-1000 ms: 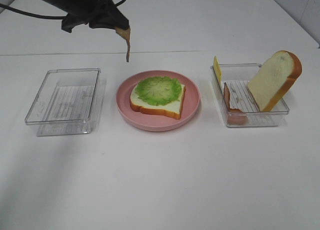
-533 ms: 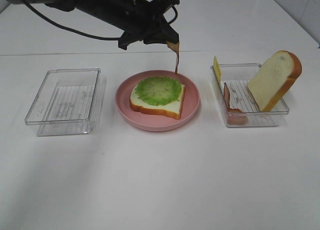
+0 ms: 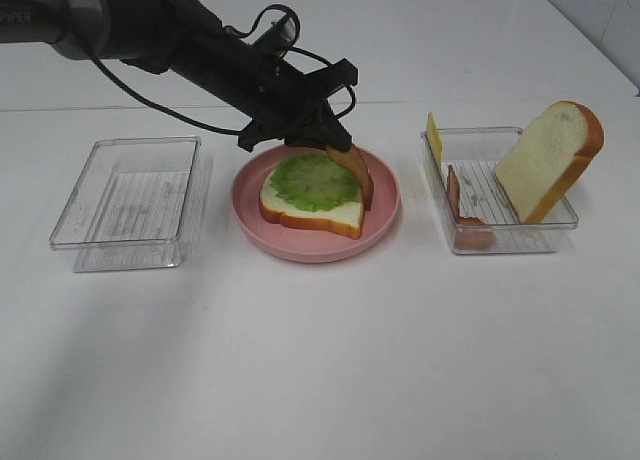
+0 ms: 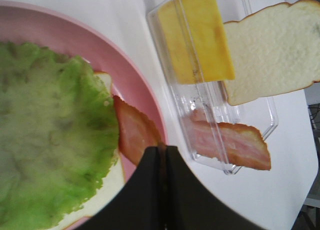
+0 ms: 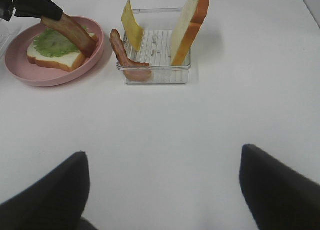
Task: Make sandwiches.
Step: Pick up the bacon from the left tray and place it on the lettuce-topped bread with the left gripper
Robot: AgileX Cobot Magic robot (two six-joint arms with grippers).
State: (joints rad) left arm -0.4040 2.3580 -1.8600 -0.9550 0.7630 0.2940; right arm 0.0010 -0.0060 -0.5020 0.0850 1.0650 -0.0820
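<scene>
On the pink plate (image 3: 385,208) lies one bread slice (image 3: 320,213) topped with green lettuce (image 3: 314,181). My left gripper (image 3: 331,140) reaches across over the plate's far side and is shut on a bacon strip (image 3: 356,172). The strip curves down, and its lower end rests at the bread's right edge. In the left wrist view the shut fingertips (image 4: 156,157) pinch that bacon strip (image 4: 132,132) beside the lettuce (image 4: 45,135). My right gripper (image 5: 162,190) hangs open over bare table with nothing between its fingers; it is outside the exterior view.
A clear tray (image 3: 500,242) right of the plate holds a yellow cheese slice (image 3: 434,137), another bacon strip (image 3: 457,202) and a leaning bread slice (image 3: 548,160). An empty clear tray (image 3: 125,205) sits left of the plate.
My left arm swung right from behind the plate's far-left side to the plate and came down. The hanging bacon strip now touches down beside the lettuce-topped bread. The right gripper has not changed.
</scene>
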